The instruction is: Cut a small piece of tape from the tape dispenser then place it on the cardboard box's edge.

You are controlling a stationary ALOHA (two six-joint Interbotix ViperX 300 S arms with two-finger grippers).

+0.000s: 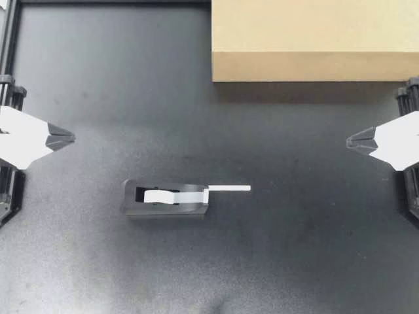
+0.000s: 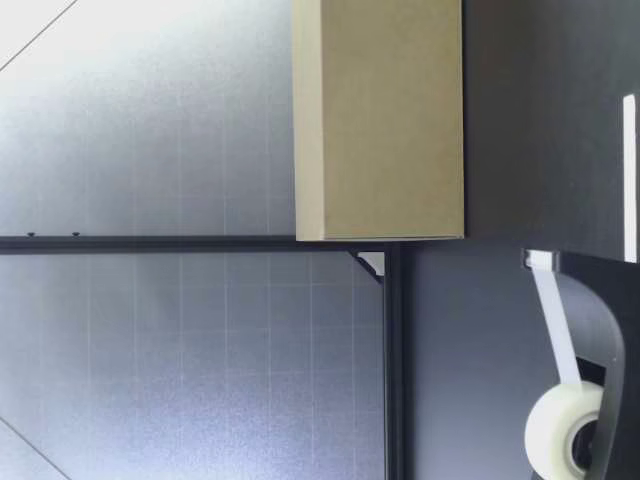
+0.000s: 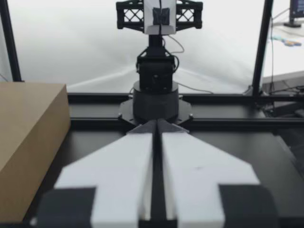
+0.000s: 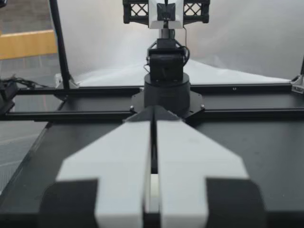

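Left hand (image 1: 71, 137) hangs at the left margin of the counter (image 1: 294, 261) and right hand (image 1: 350, 140) at its right margin. Each has its fingers pressed together on nothing, tips pointing toward the middle. Both wrist views show the same closed pair with the other arm across the counter ahead.

Between them, on the near side of the counter and somewhat closer to the left hand, lies the tape dispenser (image 1: 167, 199), well apart from both. Its roll (image 2: 560, 430) sits in the cradle, and the tape ends at the cutter; a separate white strip lies on the counter beyond it, toward the right hand's side. Farther back, at the far edge on the right half, stands the cardboard box (image 1: 314, 39), with no tape on the edge that shows.

Nothing of the task looks begun, so the step in hand is the approach. I judge the next move calls for the right hand to spread and pinch the tape's end, while the left hand steadies the dispenser for the tear across the cutter.
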